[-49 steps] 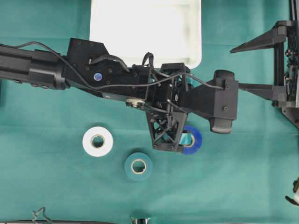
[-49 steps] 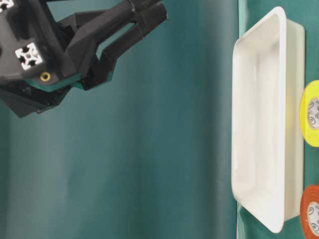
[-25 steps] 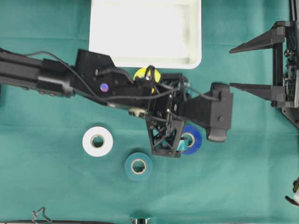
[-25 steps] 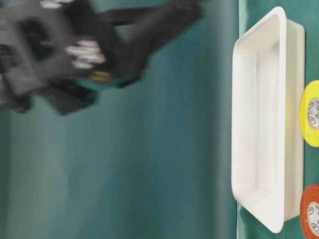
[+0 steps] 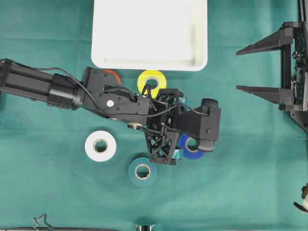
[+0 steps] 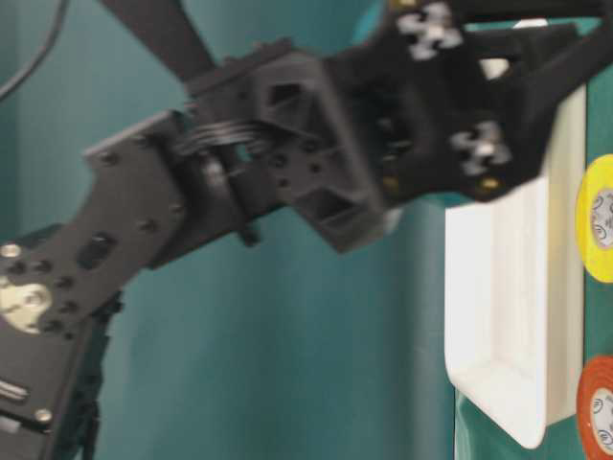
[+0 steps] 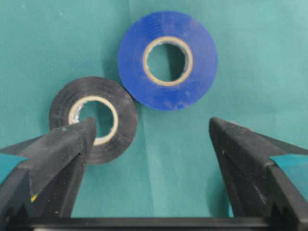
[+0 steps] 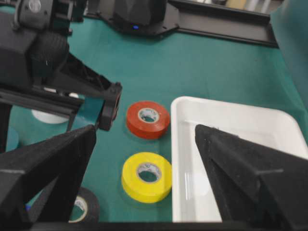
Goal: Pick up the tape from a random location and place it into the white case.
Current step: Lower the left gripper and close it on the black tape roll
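Left wrist: glossy blue tape [image 7: 167,59], tan core.

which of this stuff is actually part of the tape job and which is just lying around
In the job:
- white case
- blue tape, ahead of the open left gripper

Lying about, though each is also tape:
- black tape
- yellow tape
- red tape
- white tape
- teal tape

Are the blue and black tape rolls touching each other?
Touching: in the left wrist view the blue roll and black roll meet edge to edge, with no cloth between them.
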